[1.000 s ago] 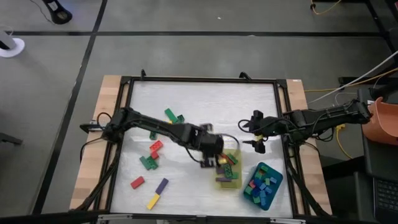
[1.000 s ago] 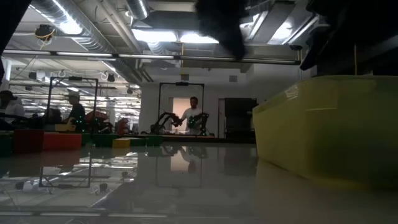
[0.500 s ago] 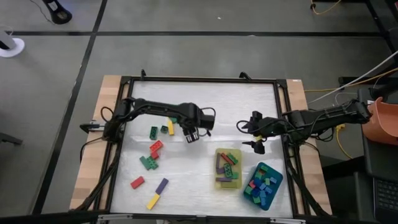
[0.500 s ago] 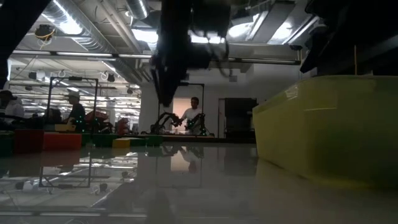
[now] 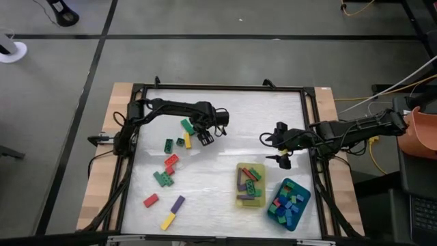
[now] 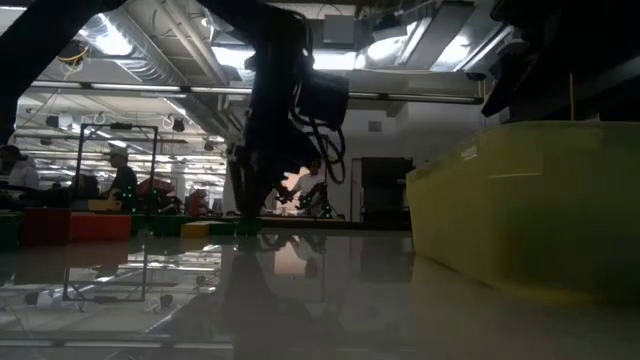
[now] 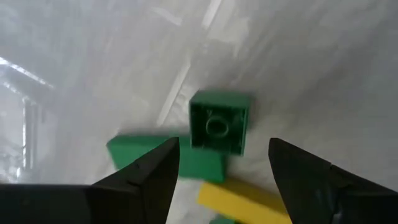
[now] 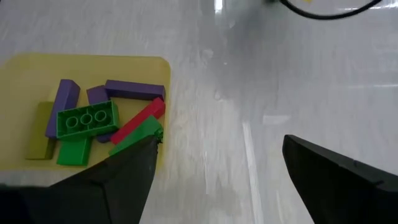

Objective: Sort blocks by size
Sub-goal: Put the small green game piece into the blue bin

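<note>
Left jaws (image 7: 221, 177) apart just above a small green cube (image 7: 219, 122), right jaws (image 8: 214, 186) apart, empty.

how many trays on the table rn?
2. The yellow tray sits at the near middle holding longer bricks; the teal tray lies just right of it, full of small blocks. None seems hidden.

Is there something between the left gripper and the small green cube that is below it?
Nothing visible. The left gripper is open above the small green cube, with bare table between. A longer green block and a yellow block lie beside it.
</note>
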